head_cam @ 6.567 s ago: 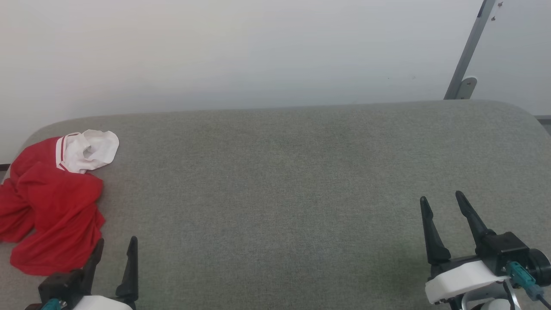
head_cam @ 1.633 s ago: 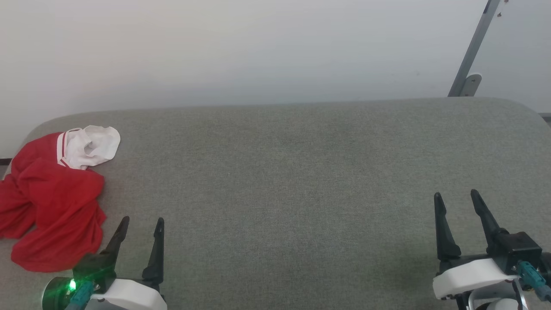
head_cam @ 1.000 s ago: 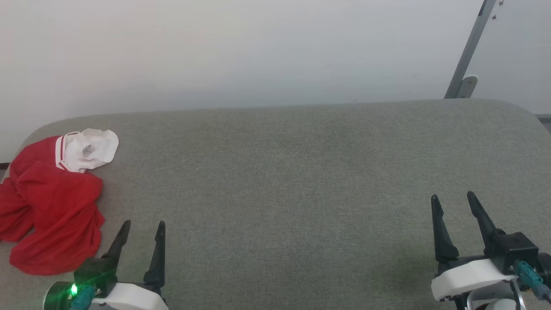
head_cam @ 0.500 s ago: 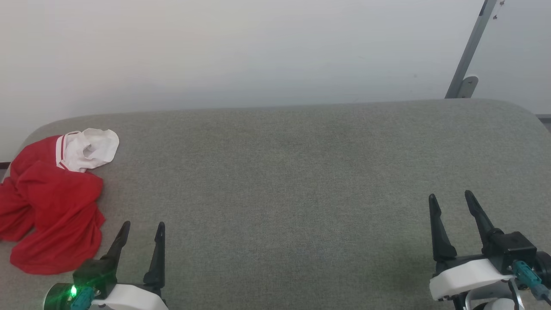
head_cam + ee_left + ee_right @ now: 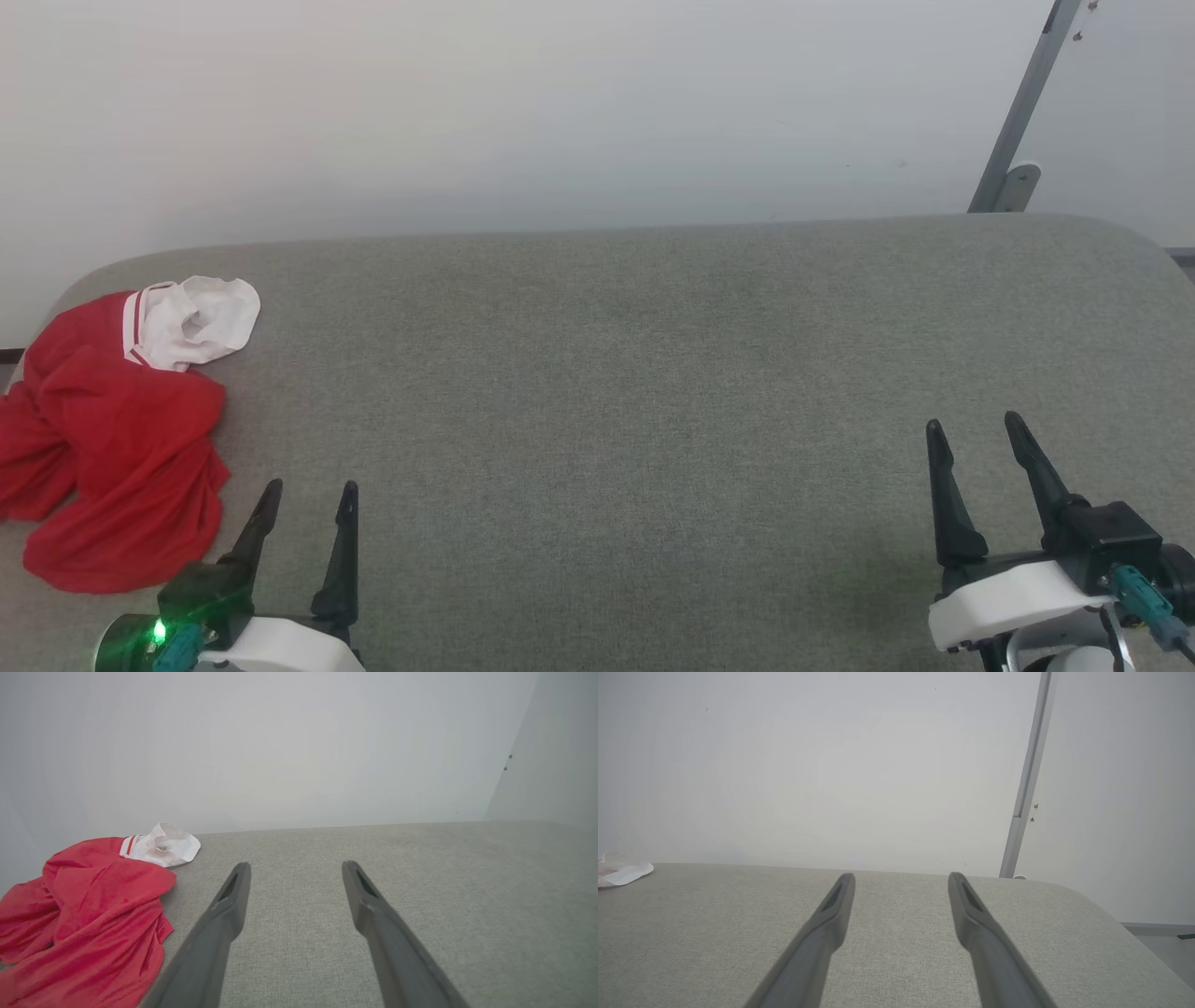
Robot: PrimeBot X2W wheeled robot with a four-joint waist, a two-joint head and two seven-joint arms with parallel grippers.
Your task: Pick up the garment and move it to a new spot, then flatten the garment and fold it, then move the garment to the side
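Observation:
The garment point(image 5: 121, 448) lies crumpled at the far left of the grey padded surface point(image 5: 607, 373). It is a red heap with a white, red-striped sleeve on its far end. In the left wrist view the garment point(image 5: 93, 914) is left of the fingers. A white scrap of it point(image 5: 621, 873) shows at the left edge of the right wrist view. My left gripper point(image 5: 311, 486) point(image 5: 295, 865) stands open and empty just right of the heap's near end, apart from it. My right gripper point(image 5: 972, 420) point(image 5: 901, 876) is open and empty at the near right.
A pale wall runs behind the surface. A slanted grey metal post point(image 5: 1018, 112) with a bracket stands at the back right corner. The surface has rounded back corners, and its left edge runs under the garment.
Since the oldest frame my left gripper has come forward and to the right, beside the heap. Over the last second both grippers and the garment have stayed put.

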